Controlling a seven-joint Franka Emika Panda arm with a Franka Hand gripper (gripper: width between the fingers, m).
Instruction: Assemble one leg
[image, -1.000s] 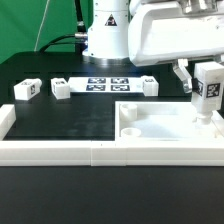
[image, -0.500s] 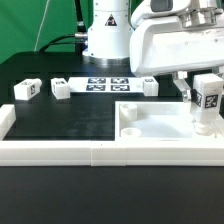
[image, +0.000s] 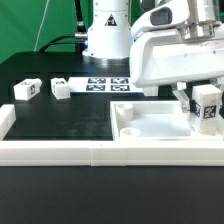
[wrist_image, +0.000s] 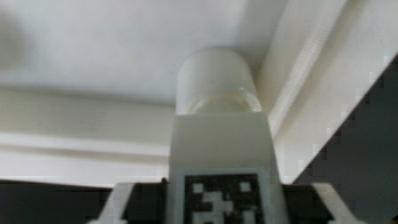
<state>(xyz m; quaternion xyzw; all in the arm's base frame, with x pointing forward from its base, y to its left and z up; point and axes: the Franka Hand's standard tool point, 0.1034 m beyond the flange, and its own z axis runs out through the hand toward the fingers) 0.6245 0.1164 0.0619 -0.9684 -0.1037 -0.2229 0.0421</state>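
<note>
My gripper (image: 206, 108) is shut on a leg (image: 207, 104), a small white peg with a black-and-white tag, held upright. The leg's lower end is at the surface of the large white square panel (image: 150, 126), near its corner on the exterior view's right; I cannot tell whether they touch. In the wrist view the leg (wrist_image: 222, 110) points its rounded end at the panel (wrist_image: 80, 105), close to the panel's raised edge. The jaws press both sides of the tagged end. Two loose legs (image: 26, 89) (image: 62, 89) lie on the black table at the exterior view's left.
The marker board (image: 100, 83) lies at the back by the robot base. A white L-shaped rail (image: 60, 151) runs along the table's front and left edge, and the panel sits against it. The arm's white body hangs over the panel's far side.
My gripper has moved down with the leg, bringing its lower end closer to the panel's corner. The loose legs have not moved, but the panel has shifted slightly to the exterior view's left.
</note>
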